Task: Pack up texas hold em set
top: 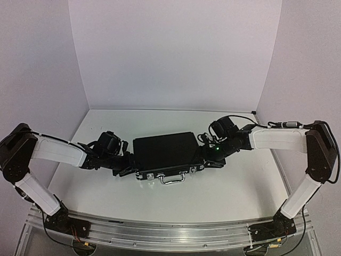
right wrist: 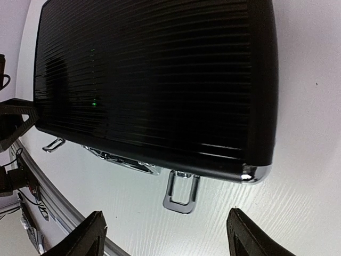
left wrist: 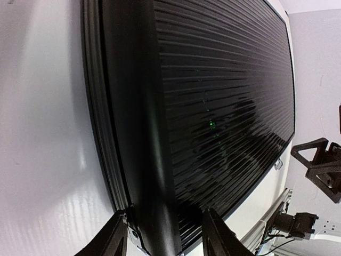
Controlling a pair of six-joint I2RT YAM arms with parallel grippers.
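One black case (top: 164,150) lies flat and shut in the middle of the white bench (top: 224,197). It has one silver handle (top: 171,180) on its near side, facing the bottom of the top picture. Two small silver clasps (top: 151,175) sit by the handle, one on each side of it.

Two arms reach in to the case. The left arm (top: 56,151) comes from the left of the frame and the right arm (top: 277,138) comes from the right. Each arm has two fingers.

The left fingers (left wrist: 114,237) show at the bottom of the left wrist picture. One stands on each side of the case's end edge. They are very close to it, but I cannot tell if they squeeze it.

The right fingers (right wrist: 90,237) show at the bottom of the right wrist picture. They are spread wide, with only bare bench between them. They are near the case but not touching it.

One tiny green dot (left wrist: 211,124) of light shines on the lid.
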